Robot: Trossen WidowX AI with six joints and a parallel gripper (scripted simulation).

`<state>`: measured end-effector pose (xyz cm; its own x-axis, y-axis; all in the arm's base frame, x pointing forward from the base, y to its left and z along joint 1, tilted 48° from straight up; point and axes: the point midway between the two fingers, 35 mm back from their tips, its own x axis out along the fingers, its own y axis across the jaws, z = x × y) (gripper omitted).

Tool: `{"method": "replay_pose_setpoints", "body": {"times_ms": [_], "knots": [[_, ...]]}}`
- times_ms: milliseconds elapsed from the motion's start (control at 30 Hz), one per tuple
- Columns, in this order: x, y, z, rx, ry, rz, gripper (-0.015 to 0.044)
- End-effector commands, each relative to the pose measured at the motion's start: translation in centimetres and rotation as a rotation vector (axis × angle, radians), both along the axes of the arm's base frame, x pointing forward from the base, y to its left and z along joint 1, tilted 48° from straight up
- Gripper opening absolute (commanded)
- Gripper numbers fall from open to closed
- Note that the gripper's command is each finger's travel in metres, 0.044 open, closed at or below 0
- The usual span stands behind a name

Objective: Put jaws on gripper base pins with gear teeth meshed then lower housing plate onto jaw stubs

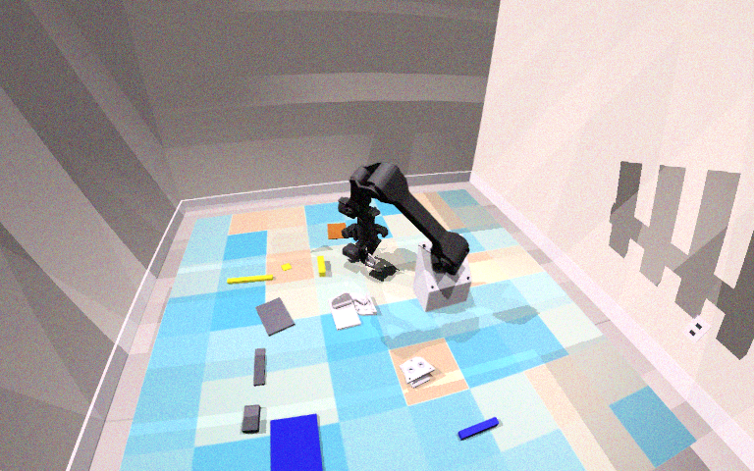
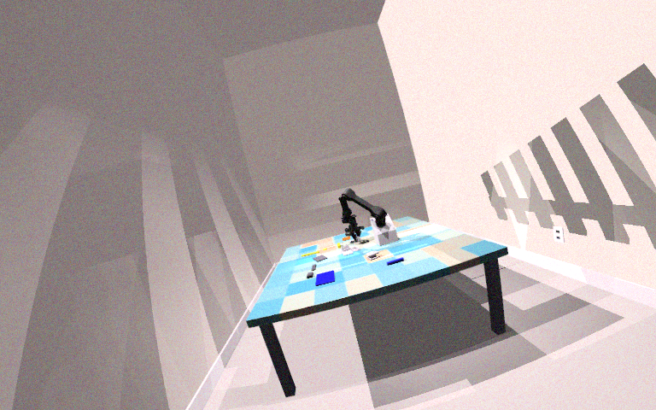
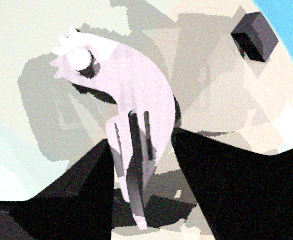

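Observation:
My gripper (image 1: 368, 258) is low over the table at the back, left of the arm's grey pedestal (image 1: 441, 284). In the wrist view its two black fingers are shut on the shank of a pale jaw (image 3: 129, 110). The jaw's toothed round end with a hole points up and left, and the jaw lies on or just above the table. A group of white parts (image 1: 349, 308) lies in front of the gripper, apart from it. Another white part with two dark spots (image 1: 416, 371) lies on a tan tile nearer the front. I cannot tell which is the base and which the plate.
Yellow bars (image 1: 248, 279) (image 1: 321, 265) and an orange tile (image 1: 336, 230) lie to the left of the gripper. Grey slabs (image 1: 274, 315) (image 1: 259, 366) (image 1: 250, 417), a blue plate (image 1: 295, 442) and a blue bar (image 1: 478, 427) lie toward the front. A small dark cube (image 3: 254, 35) sits near the jaw.

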<state>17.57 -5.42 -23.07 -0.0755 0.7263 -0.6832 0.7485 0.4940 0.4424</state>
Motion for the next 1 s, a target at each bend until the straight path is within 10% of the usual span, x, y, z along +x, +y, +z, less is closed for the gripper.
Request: {"method": "replay_pose_setpoints", "body": {"times_ms": [0, 967], "knots": [[0.3, -1.0, 0.7, -0.007, -0.009, 0.003, 0.0134], [1.1, -5.1, 5.8, -0.020, 0.058, -0.062, 0.0134]]}}
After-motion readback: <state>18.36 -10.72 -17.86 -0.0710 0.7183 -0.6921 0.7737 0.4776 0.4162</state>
